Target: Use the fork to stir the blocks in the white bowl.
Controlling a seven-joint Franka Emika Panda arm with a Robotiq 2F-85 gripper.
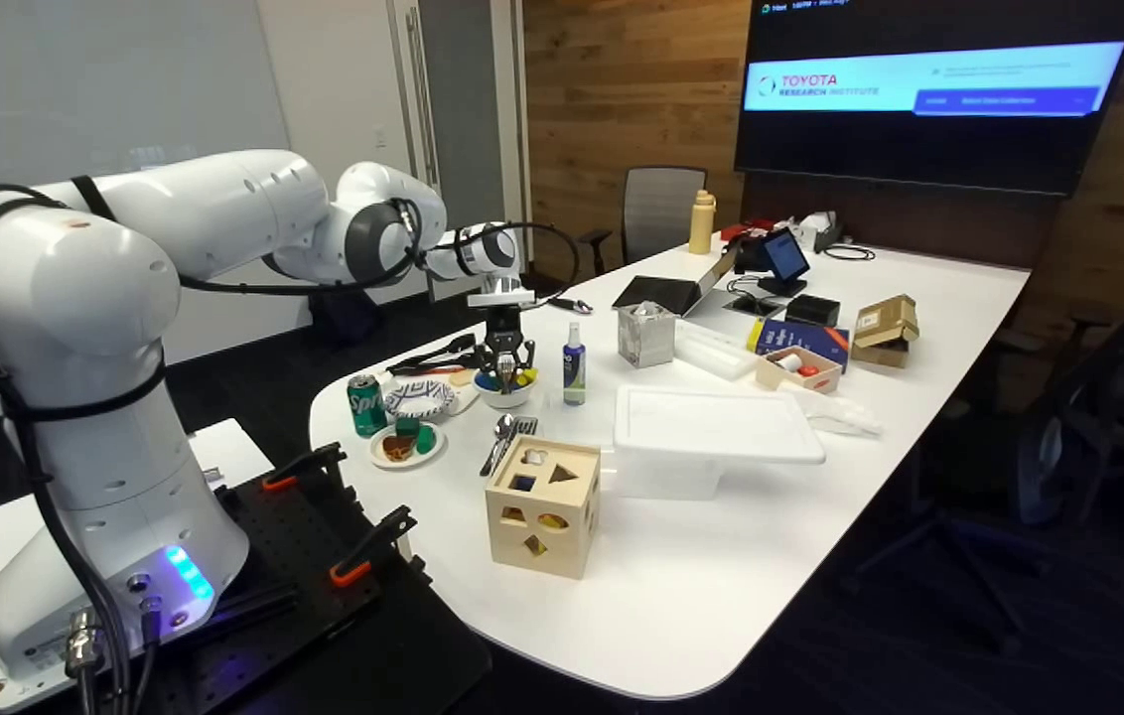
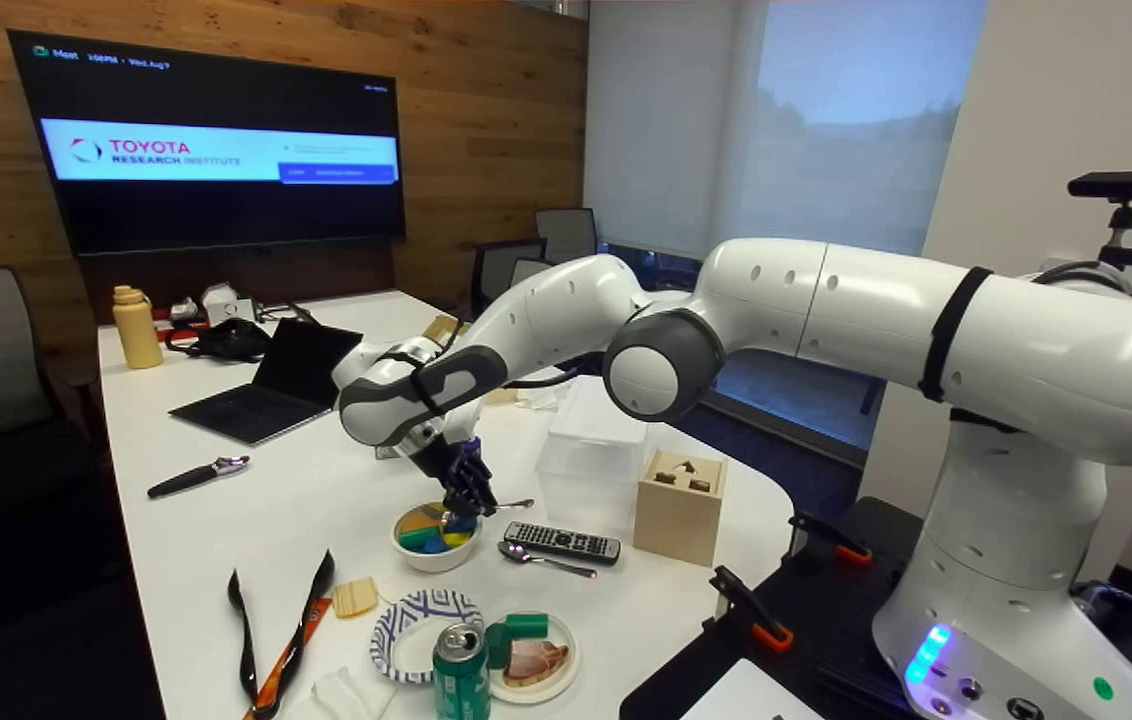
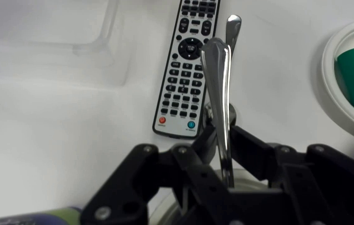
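The white bowl [image 1: 505, 399] stands on the table and also shows in an exterior view [image 2: 434, 562]. Blue, yellow, green and orange-brown blocks [image 2: 434, 540] lie in it. My gripper [image 3: 219, 134] is shut on the fork [image 3: 217, 72], whose shiny metal handle sticks out past the fingertips in the wrist view. In both exterior views the gripper [image 1: 505, 367] [image 2: 469, 495] is right over the bowl, fingers pointing down. The fork's lower end reaches down at the blocks; whether it touches them cannot be told. In the wrist view the bowl's rim [image 3: 245, 179] shows partly behind the gripper; its contents are hidden.
A remote [image 3: 184, 78] and a spoon [image 3: 233, 29] lie beside the bowl. A spray bottle [image 1: 574, 369], a clear lidded bin [image 1: 716, 427], a wooden cube box [image 1: 542, 506], a green can [image 1: 365, 405], a patterned plate [image 2: 396, 640] and a small food plate [image 1: 435, 452] stand around.
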